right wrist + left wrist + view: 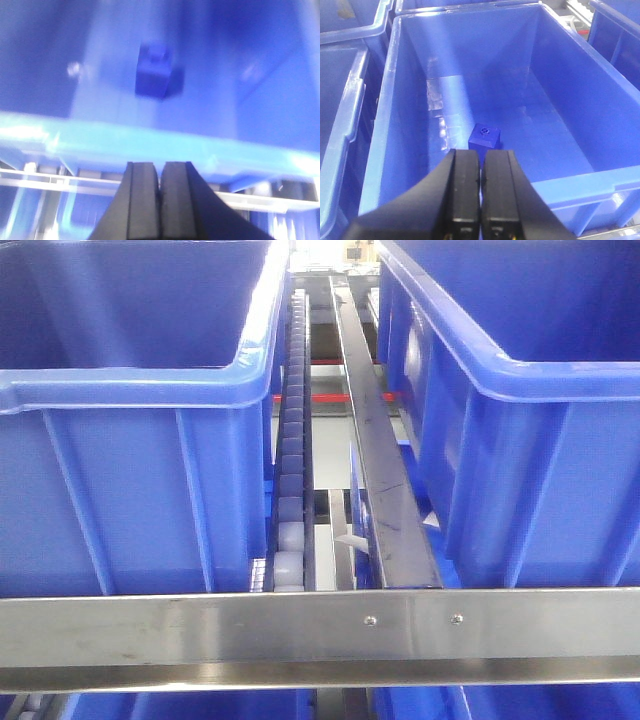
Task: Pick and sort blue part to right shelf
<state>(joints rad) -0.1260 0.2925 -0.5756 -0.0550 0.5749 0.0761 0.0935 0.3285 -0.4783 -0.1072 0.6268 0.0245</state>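
I am looking at a metal shelf rack full of big blue plastic bins. In the front view, a shiny steel rail (pixel 320 632) runs across the bottom, and a row of little rollers (pixel 291 440) goes back between two of the bins.

My left tool (pixel 480 170) hangs over the near rim of a deep blue plastic bin (pixel 385 125). Its two black fingers (pixel 462 185) are slightly apart with nothing between them. On the floor of that bin sits a small blue plastic block with a round knob on top (pixel 484 136). It stands alone, just past the tip of the tool and well away from the walls.

My right tool (pixel 160 195) is pressed closed, and it holds nothing. It is outside another blue bin, just below its light blue rim (pixel 150 142). That view is blurry. I can see a small dark blue block (pixel 152 75) inside, but I cannot tell if it is the same kind of part.

I think the pick has not started yet. To do it well, I would spread the left fingers wide first. Then I would go straight down over the block, one finger on each flat side. I would stay off the rim, squeeze gently, and lift straight up before going to the right shelf.
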